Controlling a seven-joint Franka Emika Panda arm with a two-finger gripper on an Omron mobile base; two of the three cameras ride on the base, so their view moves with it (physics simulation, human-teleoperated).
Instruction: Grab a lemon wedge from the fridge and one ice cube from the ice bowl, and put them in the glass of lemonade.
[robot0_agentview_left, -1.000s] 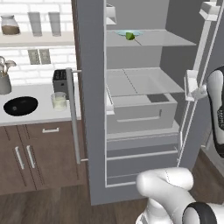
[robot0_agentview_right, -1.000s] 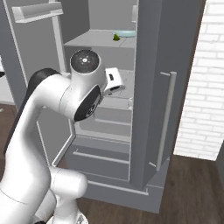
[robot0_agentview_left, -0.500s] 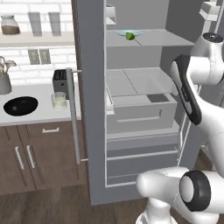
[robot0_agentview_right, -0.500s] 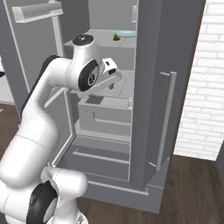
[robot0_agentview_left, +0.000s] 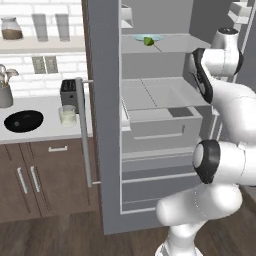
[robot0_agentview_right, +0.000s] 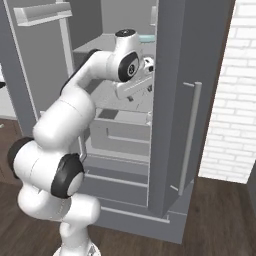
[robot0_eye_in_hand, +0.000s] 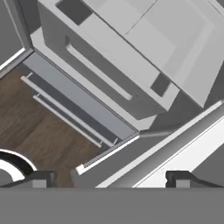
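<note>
Progress: early; nothing fetched yet.
Fridge (robot0_agentview_left: 107, 100): doors open.
Lemon wedge (robot0_agentview_left: 148, 41): on its upper shelf, on a pale plate.
Pincer (robot0_eye_in_hand: 109, 179): fingers spread wide, holding nothing, aimed down at the drawers; wedge apparently above it.
Black bowl (robot0_agentview_left: 23, 121) and lemonade glass (robot0_agentview_left: 67, 115): on counter, untouched.

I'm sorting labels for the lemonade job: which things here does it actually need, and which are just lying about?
Belongs to the job:
- lemon wedge, on the upper shelf of the open fridge
- ice bowl on the counter
- glass of lemonade beside it

Just lying about:
- pale blue plate under the wedge
- toaster
- two tall glasses
- jar
</note>
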